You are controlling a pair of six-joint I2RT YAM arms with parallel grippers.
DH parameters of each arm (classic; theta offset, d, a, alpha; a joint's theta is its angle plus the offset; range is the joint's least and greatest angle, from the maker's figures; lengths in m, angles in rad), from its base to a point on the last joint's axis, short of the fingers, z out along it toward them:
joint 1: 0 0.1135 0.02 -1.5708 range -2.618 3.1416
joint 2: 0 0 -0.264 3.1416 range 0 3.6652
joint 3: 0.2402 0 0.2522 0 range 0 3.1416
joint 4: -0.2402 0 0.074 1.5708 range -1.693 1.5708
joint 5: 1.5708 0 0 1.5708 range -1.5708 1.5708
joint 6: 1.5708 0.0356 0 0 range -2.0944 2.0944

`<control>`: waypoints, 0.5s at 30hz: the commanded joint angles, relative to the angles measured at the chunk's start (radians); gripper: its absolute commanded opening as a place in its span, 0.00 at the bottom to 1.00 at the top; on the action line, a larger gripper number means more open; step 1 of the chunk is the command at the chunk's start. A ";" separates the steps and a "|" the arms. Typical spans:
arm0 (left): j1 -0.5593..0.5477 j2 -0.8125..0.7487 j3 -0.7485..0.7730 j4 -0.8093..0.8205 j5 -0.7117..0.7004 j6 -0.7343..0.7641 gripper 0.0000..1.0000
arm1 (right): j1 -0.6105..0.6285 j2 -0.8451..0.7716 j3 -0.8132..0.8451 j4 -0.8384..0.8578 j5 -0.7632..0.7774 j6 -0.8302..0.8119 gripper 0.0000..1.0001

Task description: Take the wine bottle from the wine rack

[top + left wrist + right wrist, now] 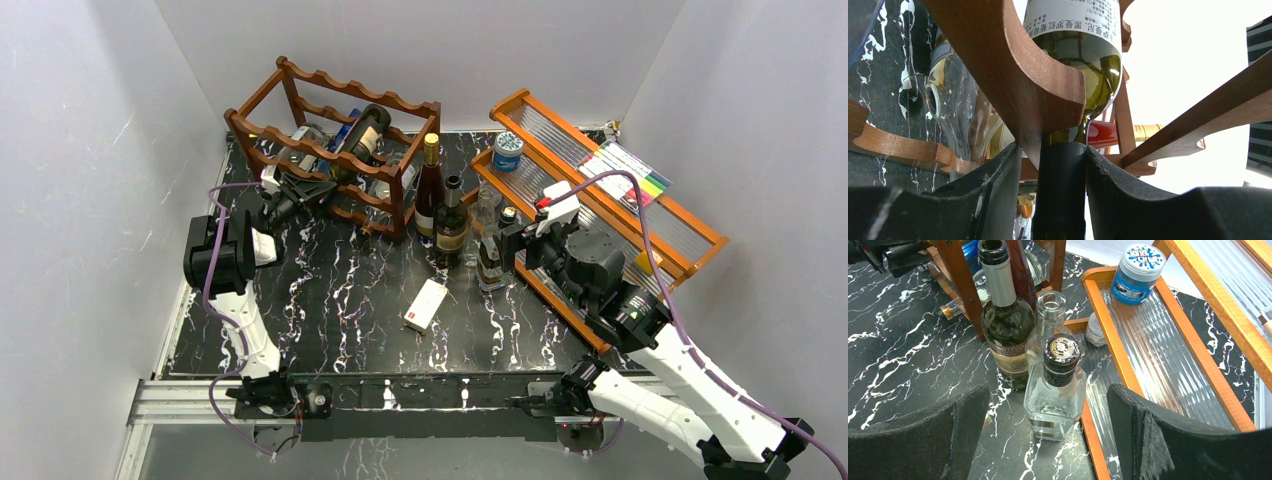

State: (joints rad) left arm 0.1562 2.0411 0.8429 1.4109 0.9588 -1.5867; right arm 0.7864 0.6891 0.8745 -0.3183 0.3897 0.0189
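The left claw (1054,160) gripped the dark neck of the green glass wine bottle (1083,65), not yet pulled from the reddish-brown scalloped wooden wine rack (1013,75); the right claw (1047,395) gaped empty.

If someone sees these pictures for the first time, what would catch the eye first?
First, the dark wooden wine rack at the far left of the table, where the left gripper is closed on the neck of a lying wine bottle. Next, a cluster of standing bottles mid-table, with the right gripper open right next to them.
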 commanded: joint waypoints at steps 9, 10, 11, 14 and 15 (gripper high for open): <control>0.021 -0.147 -0.042 0.145 0.098 0.028 0.35 | -0.001 0.009 0.035 0.059 -0.007 -0.010 0.98; 0.026 -0.148 -0.047 0.144 0.101 0.028 0.41 | -0.001 0.009 0.034 0.059 -0.008 -0.011 0.98; 0.032 -0.153 -0.050 0.141 0.104 0.031 0.44 | -0.001 0.009 0.036 0.059 -0.008 -0.011 0.98; 0.043 -0.173 -0.064 0.116 0.115 0.063 0.53 | -0.001 0.009 0.035 0.060 -0.007 -0.013 0.98; 0.043 -0.177 -0.065 0.097 0.120 0.078 0.55 | -0.001 0.010 0.034 0.062 -0.008 -0.013 0.98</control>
State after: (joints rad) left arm 0.1848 1.9907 0.7773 1.4090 0.9794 -1.5505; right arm 0.7864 0.7040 0.8745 -0.3157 0.3851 0.0189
